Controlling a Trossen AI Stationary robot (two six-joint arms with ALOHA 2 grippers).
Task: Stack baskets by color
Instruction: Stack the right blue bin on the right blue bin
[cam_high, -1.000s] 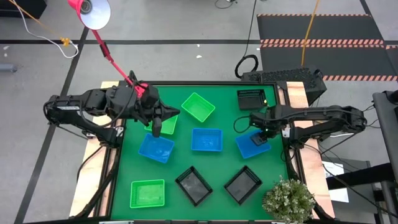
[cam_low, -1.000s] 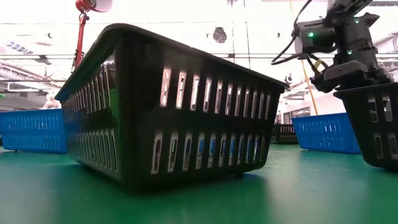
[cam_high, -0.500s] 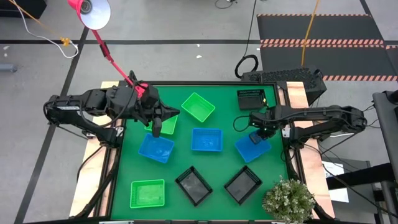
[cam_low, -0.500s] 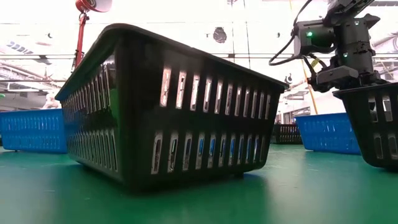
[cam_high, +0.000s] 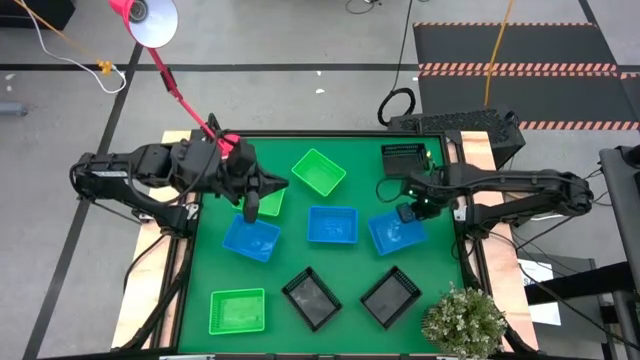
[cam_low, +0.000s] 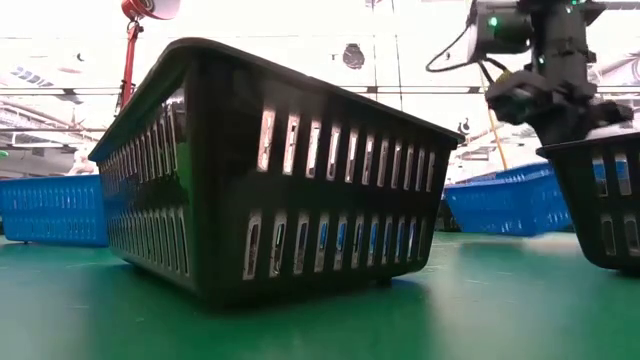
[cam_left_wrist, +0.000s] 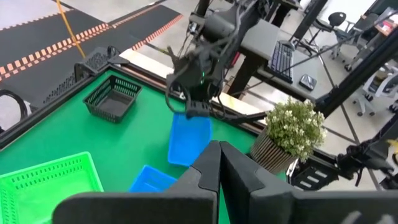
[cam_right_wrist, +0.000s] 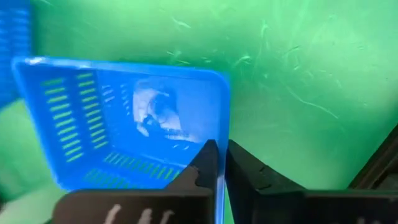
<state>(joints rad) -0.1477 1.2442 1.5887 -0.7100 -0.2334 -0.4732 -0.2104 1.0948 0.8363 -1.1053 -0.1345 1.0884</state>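
Green matting covers the surface (cam_high: 340, 262), where small perforated plastic baskets lie scattered under a concrete-floored workshop. At the right side of the mat sits a blue basket (cam_high: 396, 232), a shallow rectangle with slotted walls; in the low view it is tipped, one end raised off the mat. Its long axis runs roughly across the mat, slightly skewed. The right claw (cam_high: 408, 212) is clamped together on the right-end rim of this basket, its two dark fingers pinching the thin wall, as the right wrist view shows. Just beside it toward the middle lies a second blue basket (cam_high: 332, 225), square to the mat edges, and further left a third blue basket (cam_high: 250, 238), turned a little. Green baskets sit near the back centre (cam_high: 319, 171), at the front left corner (cam_high: 237, 311), and one partly under the left claw (cam_high: 250, 211), whose fingers are pressed together and hold nothing, hovering over that green basket's edge. Black baskets stand at the back right (cam_high: 404, 159) and, both rotated diagonally, at the front (cam_high: 312, 297) and (cam_high: 390, 296). A potted plant (cam_high: 462, 320) stands at the front right corner, and a red lamp (cam_high: 145, 18) leans over the back left.
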